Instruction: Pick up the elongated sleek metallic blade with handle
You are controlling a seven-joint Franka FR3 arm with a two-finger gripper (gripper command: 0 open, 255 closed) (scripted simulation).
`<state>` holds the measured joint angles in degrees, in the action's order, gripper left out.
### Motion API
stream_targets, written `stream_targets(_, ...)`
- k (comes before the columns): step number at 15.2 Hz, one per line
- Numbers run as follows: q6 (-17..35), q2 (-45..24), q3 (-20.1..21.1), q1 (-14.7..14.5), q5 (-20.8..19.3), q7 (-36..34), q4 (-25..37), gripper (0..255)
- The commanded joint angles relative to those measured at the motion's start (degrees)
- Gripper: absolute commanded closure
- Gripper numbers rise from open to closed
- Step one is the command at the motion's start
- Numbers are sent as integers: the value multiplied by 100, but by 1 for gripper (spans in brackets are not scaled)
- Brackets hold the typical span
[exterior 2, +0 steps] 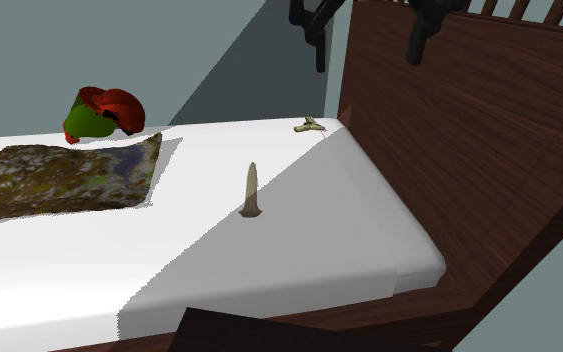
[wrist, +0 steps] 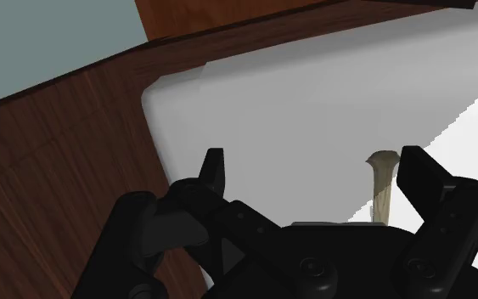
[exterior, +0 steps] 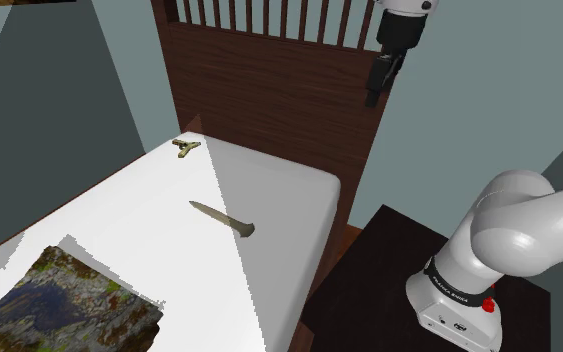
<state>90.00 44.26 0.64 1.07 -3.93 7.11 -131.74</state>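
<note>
Fingers (wrist: 216, 174) stand spread with nothing between them. In the shoulder view they hang high in front of the headboard (exterior: 269, 90), well above the bed (exterior: 139, 205).

The blade (exterior: 222, 217) lies flat on the white bed, apart from the headboard and roughly parallel to it. In the wrist view it (wrist: 383, 183) sits far below, closer to one finger than centred in the gap.

By my reading the task is barely begun: the blade is untouched, and the descent, lining up across it, closing and lifting are all left to do.

No item on the bed holds another. A small tan item (exterior: 186, 147) lies close to the headboard. A mottled mat (exterior: 69, 300) and a red and green thing (exterior 2: 104, 110) lie far from it, each on the sheet by itself.
</note>
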Motion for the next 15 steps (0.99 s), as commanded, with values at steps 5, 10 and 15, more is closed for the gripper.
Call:
stream_targets(5,694,-464,129,-78,131,-167,-268,0)
stream_targets(10,1551,-1193,297,-172,268,-359,-437,0)
stream_targets(15,2365,-2062,468,-255,361,-541,-417,0)
